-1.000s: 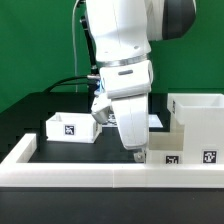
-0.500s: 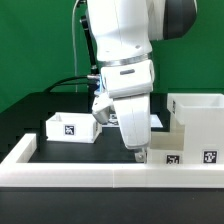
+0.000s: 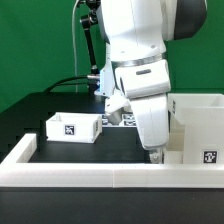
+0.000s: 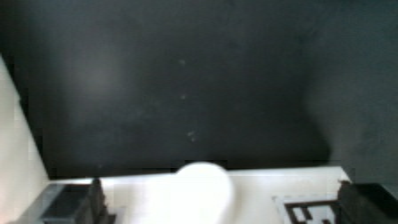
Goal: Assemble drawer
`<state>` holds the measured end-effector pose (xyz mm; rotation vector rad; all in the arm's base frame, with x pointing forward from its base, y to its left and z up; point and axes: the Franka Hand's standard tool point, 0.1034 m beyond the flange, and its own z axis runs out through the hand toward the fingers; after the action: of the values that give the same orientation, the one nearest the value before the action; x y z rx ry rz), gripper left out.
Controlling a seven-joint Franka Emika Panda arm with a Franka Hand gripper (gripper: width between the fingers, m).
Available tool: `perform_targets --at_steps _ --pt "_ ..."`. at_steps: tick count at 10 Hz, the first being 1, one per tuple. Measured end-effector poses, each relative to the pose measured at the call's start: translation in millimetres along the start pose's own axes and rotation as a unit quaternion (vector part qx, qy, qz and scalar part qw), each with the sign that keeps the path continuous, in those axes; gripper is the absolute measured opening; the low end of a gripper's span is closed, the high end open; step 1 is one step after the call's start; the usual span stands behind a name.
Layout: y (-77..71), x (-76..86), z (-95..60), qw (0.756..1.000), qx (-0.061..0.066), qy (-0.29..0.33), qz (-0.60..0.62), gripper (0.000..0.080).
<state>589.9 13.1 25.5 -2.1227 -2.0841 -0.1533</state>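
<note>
The arm hides hardly any of the drawer shell (image 3: 200, 125), but blur keeps me from telling whether the claw (image 3: 154, 153) grips anything.

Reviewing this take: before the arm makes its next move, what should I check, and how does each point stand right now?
1. The gripper is down low, next to the shell: ok.
2. A white part lies between the fingers in the wrist view: ok.
3. Pads actually clamp that part: cannot tell.
4. That part is lined up with the shell's opening: cannot tell, since the gripper hides it in the exterior view.
5. The loose tray sits upright, apart from the arm: ok.
</note>
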Motion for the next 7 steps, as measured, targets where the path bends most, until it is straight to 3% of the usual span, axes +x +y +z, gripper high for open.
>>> perform_targets --at_steps 2,5,7 --pt "0.0 2.2 0.3 1.000 0.000 0.001 -0.001 0.0649" --pt "4.3 24.5 -2.1 1.000 -0.001 0.006 -0.015 0.0649" --pt "4.8 23.2 -3.3 1.000 0.002 0.000 -0.020 0.0649"
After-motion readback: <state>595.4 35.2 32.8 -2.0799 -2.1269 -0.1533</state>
